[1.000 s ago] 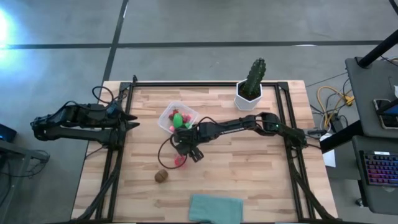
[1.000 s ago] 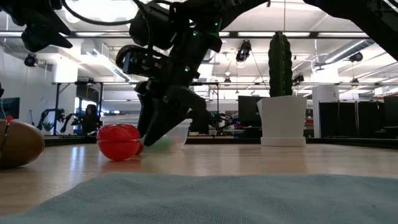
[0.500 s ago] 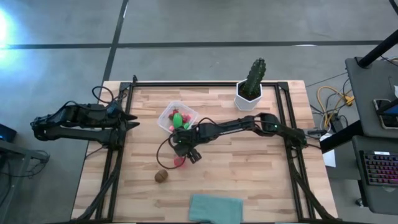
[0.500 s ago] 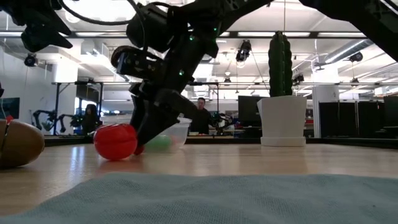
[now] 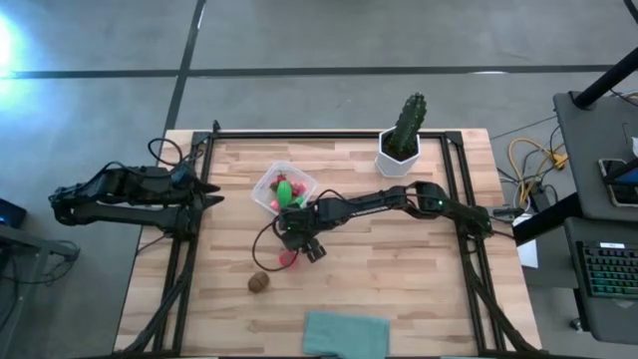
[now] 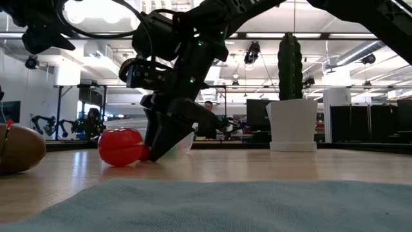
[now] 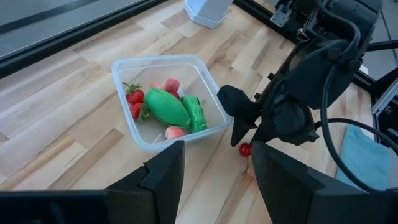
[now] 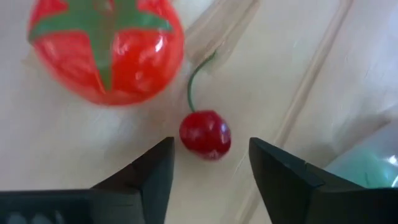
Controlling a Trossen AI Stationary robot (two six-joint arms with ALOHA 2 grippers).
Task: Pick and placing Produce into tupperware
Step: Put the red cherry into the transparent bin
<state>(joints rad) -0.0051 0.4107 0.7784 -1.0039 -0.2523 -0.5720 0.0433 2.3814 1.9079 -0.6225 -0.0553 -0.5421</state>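
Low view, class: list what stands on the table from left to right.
Brown round kiwi-like fruit → red toy tomato → right gripper → tall green cactus in its white pot.

Right gripper (image 8: 208, 163) lowered slightly, fingers narrowed, now straddling cherry (image 8: 205, 134). Tomato (image 6: 120, 147) nudged slightly left in low view.

Bright overhead light, floor glare – close-ups soft

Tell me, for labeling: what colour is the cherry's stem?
Green; the cherry shows best in the right wrist view.
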